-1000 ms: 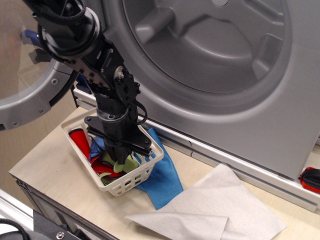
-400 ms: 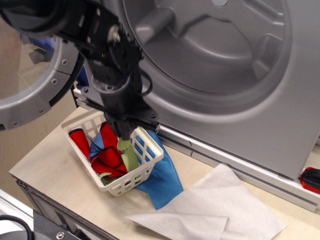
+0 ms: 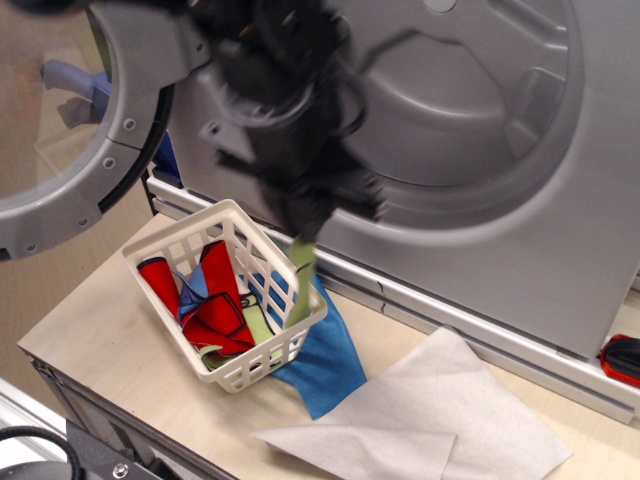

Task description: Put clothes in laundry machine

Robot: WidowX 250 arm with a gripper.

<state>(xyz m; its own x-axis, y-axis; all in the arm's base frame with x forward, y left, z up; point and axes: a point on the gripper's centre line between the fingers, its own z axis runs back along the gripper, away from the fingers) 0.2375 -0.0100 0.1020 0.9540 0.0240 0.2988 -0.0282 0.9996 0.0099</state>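
My gripper, blurred by motion, is shut on a light green cloth piece that hangs straight down from it. It is above the right edge of the white lattice basket, in front of the lower left rim of the laundry machine. The grey ribbed drum stands wide open above and to the right. Red pieces, a blue piece and another green piece lie in the basket.
The round door hangs open at the left. A large blue cloth lies under the basket's right side and a white cloth is spread on the table in front. A red-black object sits at the far right.
The arm has risen out of the basket and moved right and up toward the drum, lifting the green cloth piece with it. The basket and the other cloths have stayed put.
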